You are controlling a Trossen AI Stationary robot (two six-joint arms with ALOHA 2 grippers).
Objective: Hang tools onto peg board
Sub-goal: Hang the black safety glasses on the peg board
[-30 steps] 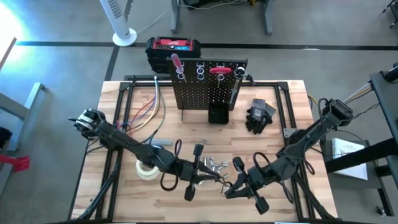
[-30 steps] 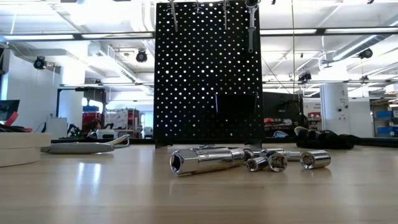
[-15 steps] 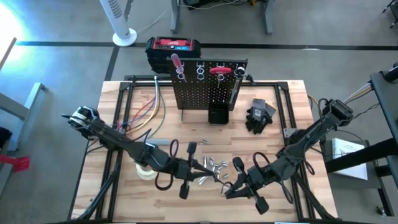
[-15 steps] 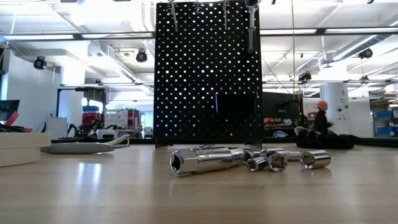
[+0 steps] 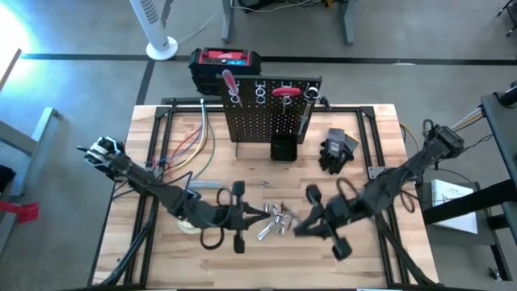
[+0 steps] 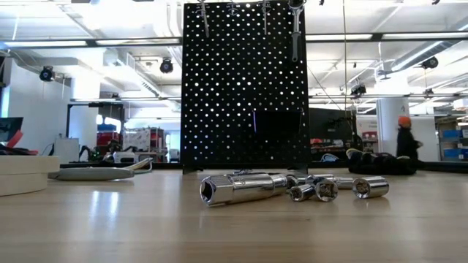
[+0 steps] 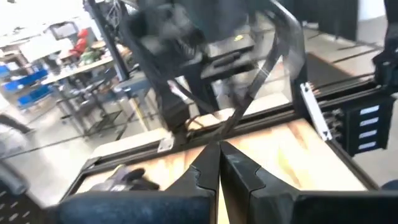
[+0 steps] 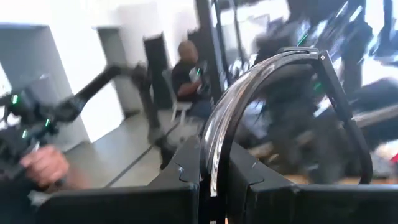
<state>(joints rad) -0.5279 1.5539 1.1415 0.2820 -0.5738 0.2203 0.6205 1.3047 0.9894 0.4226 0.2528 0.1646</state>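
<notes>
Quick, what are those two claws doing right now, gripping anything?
Left gripper: fingers shut, nothing seen between them.
Right gripper: fingers shut on a silvery tool.

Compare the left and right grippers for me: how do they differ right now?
The left gripper has its jaws shut on nothing; the right gripper clamps a curved silvery tool. The left gripper sits left of the silvery bits, the right gripper right of them. Both point toward that pile.

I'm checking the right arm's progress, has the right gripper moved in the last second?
Yes. In the high view the right gripper has lifted up the picture, toward the peg board, jaws shut on a curved silvery tool.
</notes>
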